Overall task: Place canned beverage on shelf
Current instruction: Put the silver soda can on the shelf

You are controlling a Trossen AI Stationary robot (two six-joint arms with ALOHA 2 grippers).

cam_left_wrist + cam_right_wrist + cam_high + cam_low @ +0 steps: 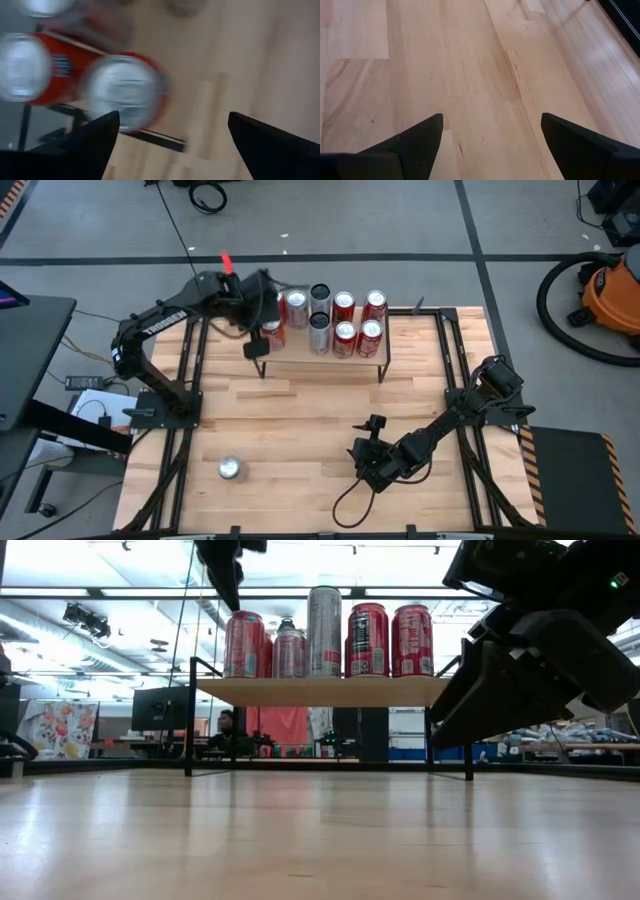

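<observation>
High view shows the left end effector (262,330) hanging over the left end of the shelf (325,358), its fingers spread and holding nothing, directly above a red can (272,333) that stands upright on the plank. Left wrist view confirms it: that can's silver lid (125,92) sits beyond the parted fingers (95,137), untouched, right at the shelf's edge. I judge the can is already delivered, and the wide spread is there so the arm can lift away without tipping it.

More cans, red and silver, stand in two rows across the rest of the shelf (320,690), packed close, which would explain why this one went to the open left end. One silver can (231,470) stands alone on the counter (300,410), well in front of the shelf toward its left side; probably still to be shelved.

Right end effector (372,423) waits low over the counter, in front of the shelf's right half, fingers (415,140) apart and empty.
</observation>
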